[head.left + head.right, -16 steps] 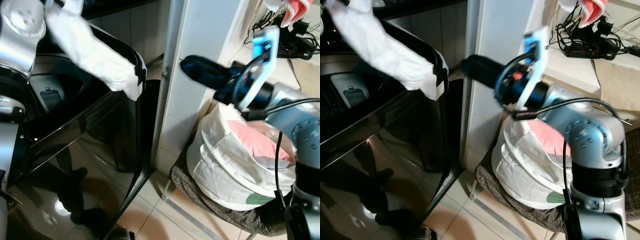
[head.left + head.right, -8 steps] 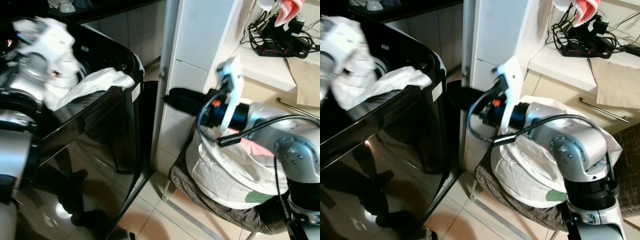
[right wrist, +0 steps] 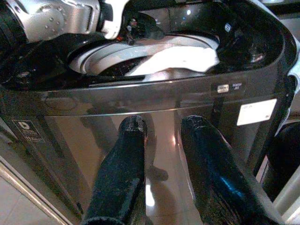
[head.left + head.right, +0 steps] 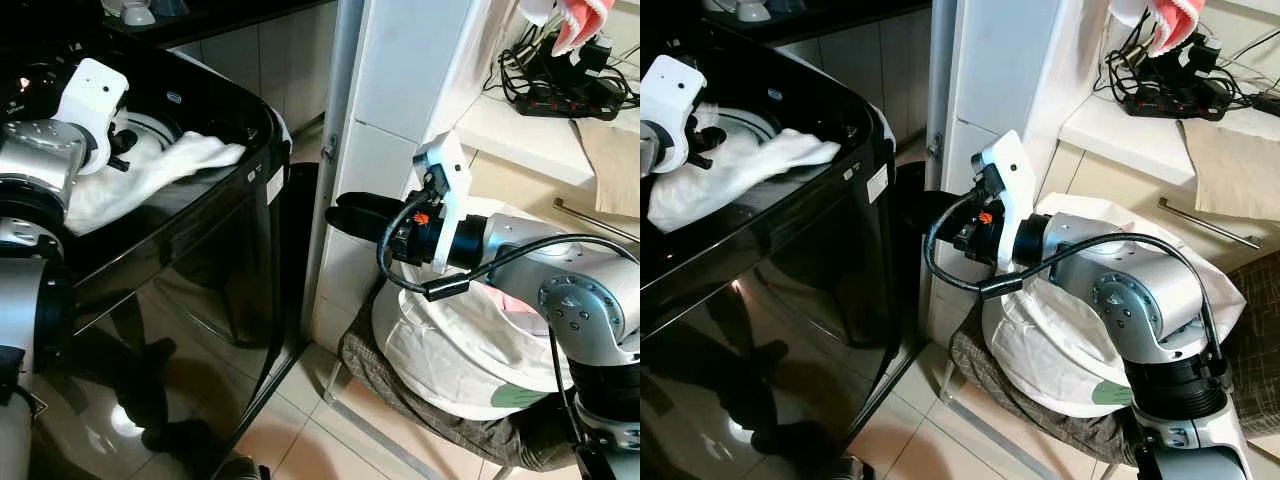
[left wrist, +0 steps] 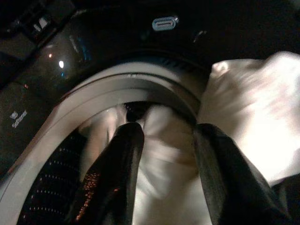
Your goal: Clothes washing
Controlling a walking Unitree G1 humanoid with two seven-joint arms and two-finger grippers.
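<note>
Glossy black washer at the robot's left, lid up, drum ring pale inside the top opening. White tiled pillar just beside its right flank, a dark gap between them. Low stool with checked cloth at the pillar's foot, carrying a white laundry bag with pink cloth showing at its mouth. Pale worktop behind the bag, near its far left corner a black power strip with tangled cables; red-and-white cloth hanging above that.

White garment draped from the drum over the washer's front right rim, part down in the drum, part lying on the rim. Left hand down at the drum mouth, black fingers apart with white cloth bunched between them; cannot tell whether pressed on the cloth or just around it. Left arm's white camera housing above the opening.

Right hand held out level in the gap beside the pillar, pointed at the washer's glossy front, fingers apart and empty. Right arm's silver elbow over the bag.
</note>
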